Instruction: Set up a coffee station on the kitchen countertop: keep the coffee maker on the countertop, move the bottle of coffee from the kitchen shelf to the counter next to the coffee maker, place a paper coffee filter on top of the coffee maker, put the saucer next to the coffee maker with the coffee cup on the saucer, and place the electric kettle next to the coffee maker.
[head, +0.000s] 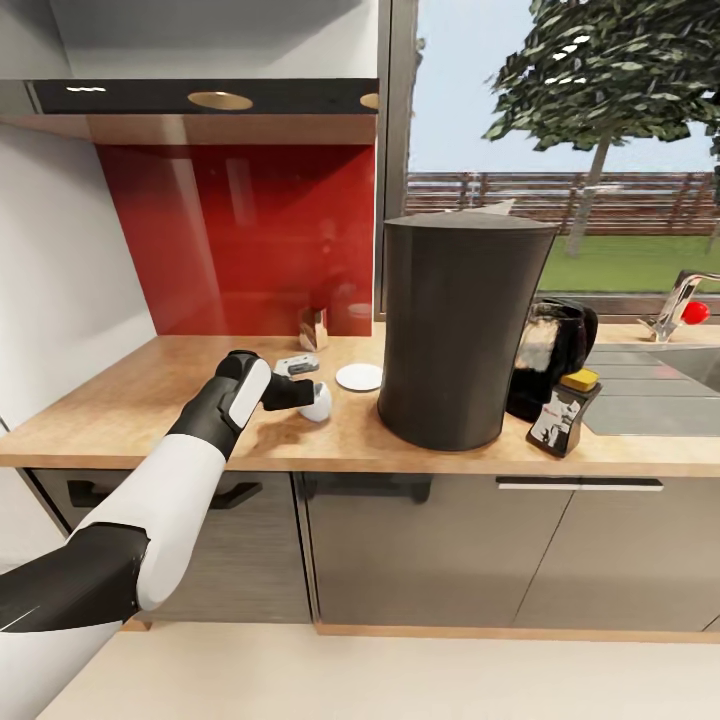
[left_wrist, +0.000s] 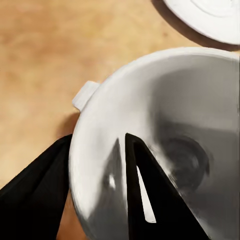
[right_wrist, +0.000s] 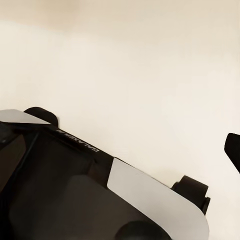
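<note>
Coffee cup (left_wrist: 165, 150) is sitting on the wooden countertop (head: 120, 400) just left of the one white saucer (head: 359, 377), and the left gripper (left_wrist: 95, 190) has its jaws straddling the rim, one finger inside the bowl and one outside, narrowly parted around the wall, though I can't tell if it's truly clamped yet. It looks like a light, stiff, slick ceramic piece that'd chip if bumped, so that rim pinch near the little handle (left_wrist: 85, 95) seems the sensible hold. Count-wise: one cup, one saucer, one big dark coffee maker (head: 455, 330), one electric kettle (head: 555, 370) to its right; the right gripper's state I can't tell.
</note>
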